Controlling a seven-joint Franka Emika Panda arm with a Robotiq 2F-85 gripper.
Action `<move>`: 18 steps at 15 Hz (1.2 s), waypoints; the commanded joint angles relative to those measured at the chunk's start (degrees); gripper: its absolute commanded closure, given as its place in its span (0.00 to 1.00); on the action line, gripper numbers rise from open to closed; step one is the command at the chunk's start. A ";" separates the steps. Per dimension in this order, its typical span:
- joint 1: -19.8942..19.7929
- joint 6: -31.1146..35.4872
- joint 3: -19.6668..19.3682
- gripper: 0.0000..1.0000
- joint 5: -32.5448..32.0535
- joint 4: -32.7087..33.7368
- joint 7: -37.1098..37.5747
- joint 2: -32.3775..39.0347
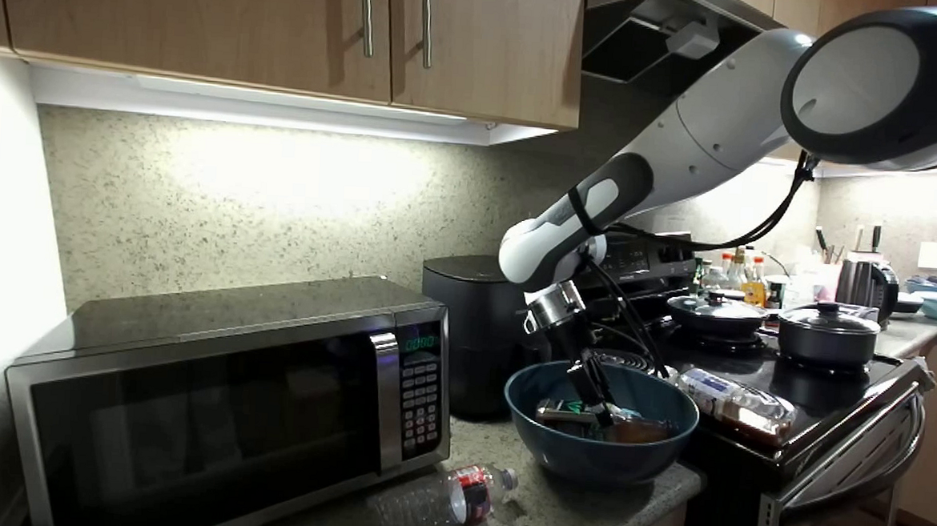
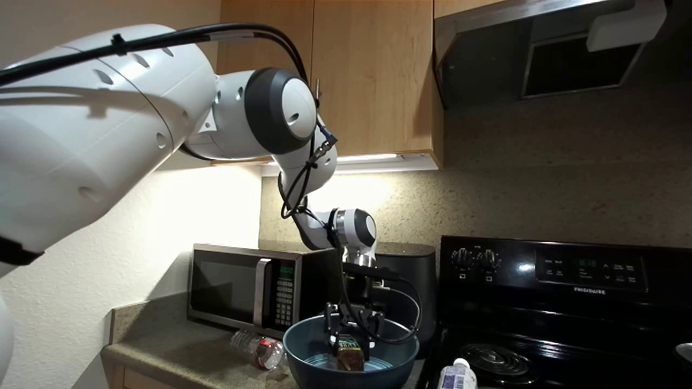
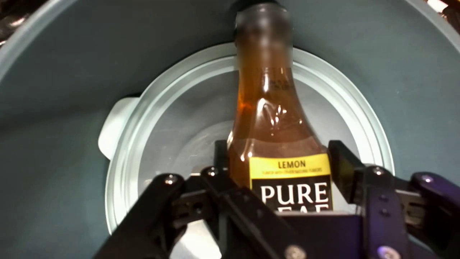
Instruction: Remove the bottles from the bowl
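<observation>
bowl: smooth | amber bottle: glossy plastic | cupboard doors: wood | stovetop: glossy

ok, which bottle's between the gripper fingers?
The amber Pure Leaf one in the bowl. The red-labelled bottle lies on the counter, the white-labelled one on the stove; others stand farther back.

Bowl wall rings the claw; room opens upward. Tea bottle fills gap between jaws. Dark appliance blocks wall side, red-label bottle microwave side, white-label bottle stove side.
</observation>
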 commanded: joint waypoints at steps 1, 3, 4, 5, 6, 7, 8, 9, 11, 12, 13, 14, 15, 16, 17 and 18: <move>-1.77 -0.70 0.92 0.56 1.18 0.51 -1.41 -1.29; -2.42 0.71 0.76 0.56 2.23 -1.41 -0.21 -4.11; -2.75 1.94 0.60 0.56 2.64 -2.83 0.46 -5.96; -2.97 3.60 0.17 0.56 2.94 -4.53 2.25 -8.09; -3.18 4.96 -0.22 0.56 3.30 -5.55 4.08 -9.70; -3.28 6.50 -0.68 0.56 3.41 -7.03 5.98 -11.65; -3.26 7.64 -1.19 0.56 3.37 -7.98 7.90 -13.17; -3.20 8.48 -1.78 0.56 3.23 -9.06 10.07 -14.85; -3.23 9.57 -2.92 0.56 3.40 -11.10 14.65 -17.64; -3.30 9.31 -3.56 0.56 3.64 -11.85 16.97 -18.68; -3.61 8.02 -3.99 0.56 4.51 -12.30 18.55 -19.44; -3.96 6.16 -4.07 0.56 6.06 -12.43 18.68 -19.89; -3.88 5.65 -4.14 0.56 6.97 -13.06 18.76 -20.38; -3.31 6.39 -4.33 0.31 4.74 -9.74 17.01 -16.85; -3.51 6.08 -4.44 0.31 5.46 -10.44 17.23 -17.40; -3.58 5.98 -4.47 0.31 5.68 -10.89 17.36 -17.66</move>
